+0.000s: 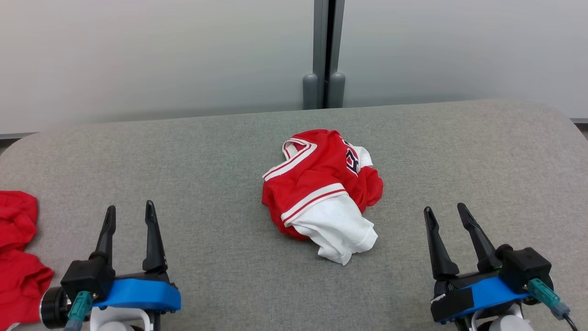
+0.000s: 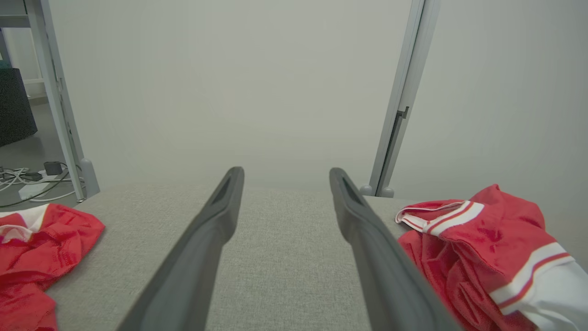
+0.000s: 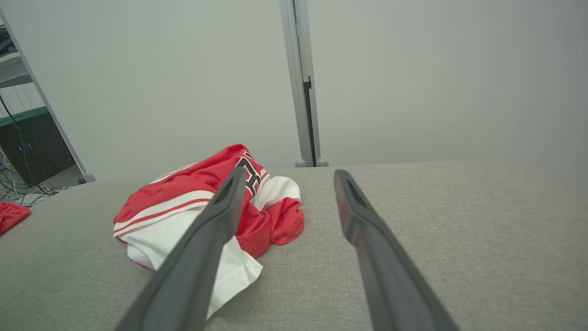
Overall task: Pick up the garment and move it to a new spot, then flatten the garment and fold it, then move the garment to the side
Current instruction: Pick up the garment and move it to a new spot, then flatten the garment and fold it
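The garment [image 1: 321, 193] lies in a crumpled heap near the middle of the grey padded table [image 1: 183, 151], a little closer to the far edge than to the near one and well apart from both side edges. It is a red sports jersey with white panels and striped trim. I judge it light, limp and somewhat slick, a mesh-like cloth that will sag and slide if pinched by a single loose fold. The striped neck band at the far end, or the banded hem where red meets white, looks like the firmest place to grip (doubled fabric there, so less chance of lifting only one layer).

The heap's long axis runs from far to near, leaning slightly right. The neck opening points toward the far edge and the white tail points toward the near edge.

The left gripper [image 1: 130, 207] hovers over the near-left part of the table, fingers spread wide with nothing between them. The right gripper [image 1: 444, 208] does the same at the near right, also wide and empty. Neither touches the jersey. Another red cloth [image 1: 18, 257] sits bunched at the left edge.
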Tool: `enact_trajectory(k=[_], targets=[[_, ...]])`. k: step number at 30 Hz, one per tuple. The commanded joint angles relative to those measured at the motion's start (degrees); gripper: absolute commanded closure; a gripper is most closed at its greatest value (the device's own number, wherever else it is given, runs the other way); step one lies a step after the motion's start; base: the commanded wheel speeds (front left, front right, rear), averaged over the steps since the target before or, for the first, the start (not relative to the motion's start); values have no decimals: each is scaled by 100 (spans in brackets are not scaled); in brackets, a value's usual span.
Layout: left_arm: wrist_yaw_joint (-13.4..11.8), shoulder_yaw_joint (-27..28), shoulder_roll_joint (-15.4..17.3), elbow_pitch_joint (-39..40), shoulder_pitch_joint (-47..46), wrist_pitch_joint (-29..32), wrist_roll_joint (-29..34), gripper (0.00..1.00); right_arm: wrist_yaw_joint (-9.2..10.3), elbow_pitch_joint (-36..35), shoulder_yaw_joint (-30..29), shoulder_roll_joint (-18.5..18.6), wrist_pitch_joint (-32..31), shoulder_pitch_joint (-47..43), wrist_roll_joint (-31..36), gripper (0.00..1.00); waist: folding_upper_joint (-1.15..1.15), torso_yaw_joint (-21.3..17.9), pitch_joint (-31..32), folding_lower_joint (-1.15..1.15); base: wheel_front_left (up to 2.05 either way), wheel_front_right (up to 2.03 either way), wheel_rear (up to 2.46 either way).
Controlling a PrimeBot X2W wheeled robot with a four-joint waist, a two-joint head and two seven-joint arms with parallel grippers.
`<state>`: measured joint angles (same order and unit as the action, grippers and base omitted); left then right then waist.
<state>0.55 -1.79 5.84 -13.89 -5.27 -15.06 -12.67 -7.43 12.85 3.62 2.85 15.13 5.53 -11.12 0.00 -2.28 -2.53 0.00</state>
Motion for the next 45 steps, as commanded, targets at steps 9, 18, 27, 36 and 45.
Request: enact_trajectory(k=[9,18,27,36,45], targets=[[87,162,-91,-34,374,-16,334,0,-11,72,-27,7,3,-144,58,0,0,62,110,0,0,0,0],[153,245,-170,-67,395,-17,450,0,-12,107,-22,7,3,-217,68,0,0,79,136,0,0,0,0],[222,314,-208,-104,299,-17,539,0,-11,134,-9,7,3,-143,44,0,0,78,88,0,0,0,0],[293,370,-243,-188,239,-16,500,0,-12,152,15,7,3,-110,23,0,0,60,58,0,0,0,0],[503,-57,-288,-439,-77,-16,202,0,-11,163,89,7,3,-27,16,0,0,-28,-1,0,0,0,0]])
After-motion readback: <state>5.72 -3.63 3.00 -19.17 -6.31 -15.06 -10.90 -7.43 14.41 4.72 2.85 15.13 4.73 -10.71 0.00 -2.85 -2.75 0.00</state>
